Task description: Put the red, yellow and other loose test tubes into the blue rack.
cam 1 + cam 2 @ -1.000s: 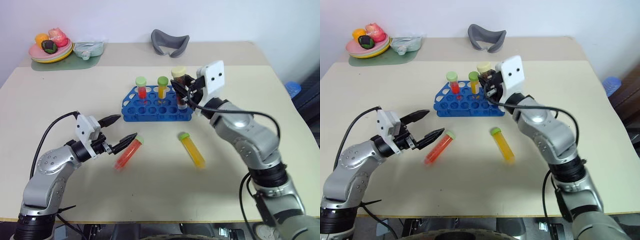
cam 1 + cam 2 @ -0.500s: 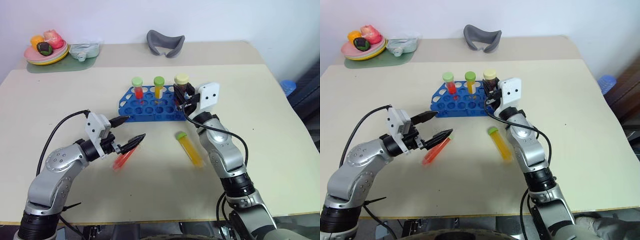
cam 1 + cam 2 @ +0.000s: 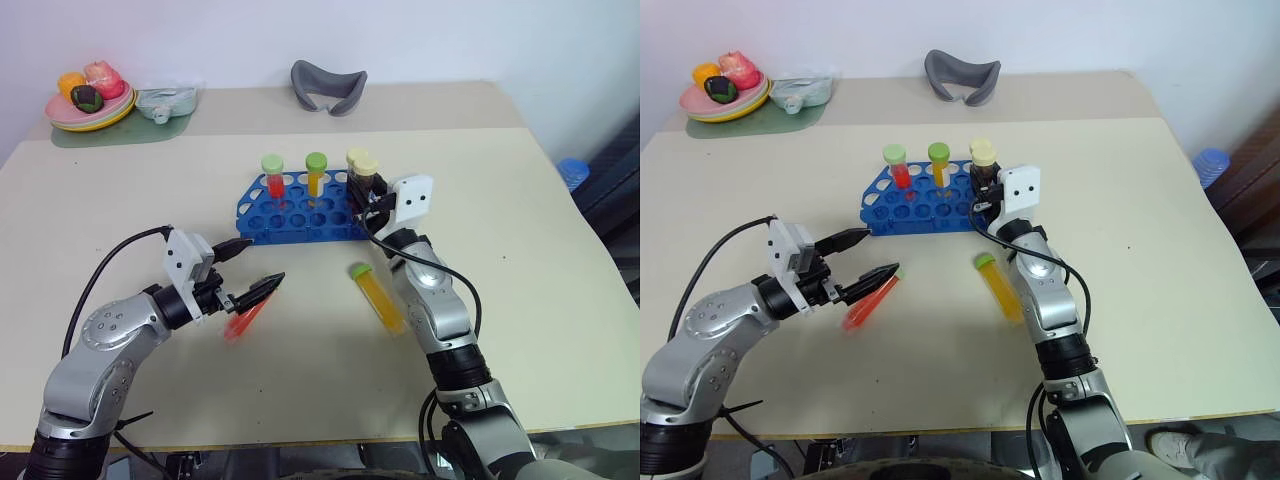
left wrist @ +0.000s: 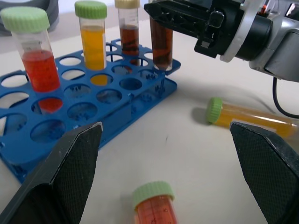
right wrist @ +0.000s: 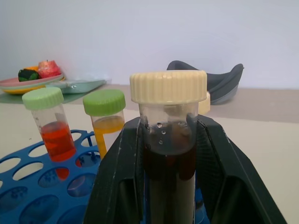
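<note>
Right pincer [image 5: 168, 186] gripping maroon tube [image 5: 168, 154] upright over blue rack [image 3: 300, 215] corner; left pincer [image 3: 255, 270] gaping wide above red tube [image 3: 243, 320] lying on bench [image 3: 520, 260]; yellow tube [image 3: 380, 298] lying beside rack.

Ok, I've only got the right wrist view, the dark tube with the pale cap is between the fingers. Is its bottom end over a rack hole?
Observer: Yes. In the left wrist view the dark tube stands upright with its tip at a corner hole at the end of the blue rack. I can't tell how deep it sits.
Operator: How many tubes lie loose on the table?
Observer: Two: a red tube and a yellow-orange tube, both lying flat in front of the rack.
Operator: Is the left gripper on either?
Observer: No. The left gripper is open, with the red tube's cap end just below its fingers, not gripped.
</note>
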You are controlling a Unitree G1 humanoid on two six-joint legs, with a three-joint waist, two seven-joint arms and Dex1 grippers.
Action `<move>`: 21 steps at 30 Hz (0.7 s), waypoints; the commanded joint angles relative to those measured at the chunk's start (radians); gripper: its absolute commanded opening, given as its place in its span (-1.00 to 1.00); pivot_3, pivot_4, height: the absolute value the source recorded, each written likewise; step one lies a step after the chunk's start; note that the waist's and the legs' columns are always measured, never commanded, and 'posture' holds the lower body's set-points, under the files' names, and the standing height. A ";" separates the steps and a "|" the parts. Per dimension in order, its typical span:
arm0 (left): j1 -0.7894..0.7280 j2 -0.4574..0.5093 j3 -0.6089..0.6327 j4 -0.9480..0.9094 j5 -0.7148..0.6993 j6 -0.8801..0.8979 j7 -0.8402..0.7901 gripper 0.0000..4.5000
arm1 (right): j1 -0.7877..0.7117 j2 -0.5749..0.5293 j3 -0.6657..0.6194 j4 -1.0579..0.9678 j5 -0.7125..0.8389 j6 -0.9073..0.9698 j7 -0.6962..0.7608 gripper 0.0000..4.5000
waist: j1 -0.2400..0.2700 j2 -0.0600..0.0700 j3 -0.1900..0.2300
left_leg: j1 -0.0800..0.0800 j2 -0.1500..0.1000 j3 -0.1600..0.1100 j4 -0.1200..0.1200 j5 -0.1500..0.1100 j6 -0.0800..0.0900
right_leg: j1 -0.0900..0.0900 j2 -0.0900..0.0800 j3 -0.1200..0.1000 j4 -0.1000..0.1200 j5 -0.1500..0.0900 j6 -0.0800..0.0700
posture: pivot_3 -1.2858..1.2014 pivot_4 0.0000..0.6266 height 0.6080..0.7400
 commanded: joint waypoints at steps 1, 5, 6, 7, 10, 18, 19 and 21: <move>0.001 0.009 0.025 -0.042 -0.017 0.001 0.003 1.00 | -0.021 0.019 -0.020 -0.028 0.017 -0.025 0.031 0.04 | 0.000 0.000 0.000 | 0.000 0.000 0.000 0.000 0.000 0.000 | 0.000 0.000 0.000 0.000 0.000 0.000 | 0.03 -0.52 1.00; -0.001 0.009 0.026 -0.040 -0.016 0.001 0.004 1.00 | -0.018 0.013 -0.023 -0.076 -0.013 -0.017 0.037 0.93 | 0.000 0.000 0.000 | 0.000 0.000 0.000 0.000 0.000 0.000 | 0.000 0.000 0.000 0.000 0.000 0.000 | 0.03 -0.52 1.00; -0.002 0.009 0.027 -0.039 -0.015 0.002 0.004 1.00 | -0.018 0.007 -0.028 -0.100 -0.014 -0.004 0.035 0.97 | 0.000 0.000 0.000 | 0.000 0.000 0.000 0.000 0.000 0.000 | 0.000 0.000 0.000 0.000 0.000 0.000 | 0.03 -0.52 1.00; -0.003 0.010 0.028 -0.038 -0.015 0.002 0.004 1.00 | -0.019 -0.006 -0.038 -0.136 -0.012 0.022 0.035 0.97 | 0.000 0.000 0.000 | 0.000 0.000 0.000 0.000 0.000 0.000 | 0.000 0.000 0.000 0.000 0.000 0.000 | 0.03 -0.52 1.00; -0.001 0.011 0.031 -0.041 -0.015 0.002 0.004 1.00 | -0.011 -0.071 -0.072 -0.267 0.022 0.139 0.059 0.97 | 0.001 0.000 0.000 | 0.000 0.000 0.000 0.000 0.000 0.000 | 0.000 0.000 0.000 0.000 0.000 0.000 | 0.03 -0.52 1.00; 0.014 0.025 0.033 -0.026 -0.009 -0.008 -0.026 1.00 | 0.062 -0.516 -0.243 -0.674 0.449 0.832 0.307 0.97 | 0.007 0.001 0.000 | 0.000 0.000 -0.001 0.000 0.000 0.001 | 0.002 0.000 -0.001 -0.002 0.000 0.000 | 0.03 -0.52 1.00; 0.011 0.024 0.027 -0.020 -0.006 -0.011 -0.031 1.00 | 0.062 -0.558 -0.254 -0.704 0.492 0.901 0.312 0.97 | 0.003 0.001 0.000 | 0.000 0.000 -0.001 0.000 0.000 0.001 | 0.002 0.000 0.000 -0.001 0.000 0.000 | 0.03 -0.52 1.00; 0.000 0.023 0.012 -0.008 0.002 -0.016 -0.042 1.00 | 0.054 -0.629 -0.258 -0.765 0.588 1.039 0.321 0.97 | 0.000 0.001 0.000 | 0.001 0.000 -0.001 0.000 0.000 0.001 | 0.002 0.001 0.000 -0.001 0.000 0.000 | 0.03 -0.52 1.00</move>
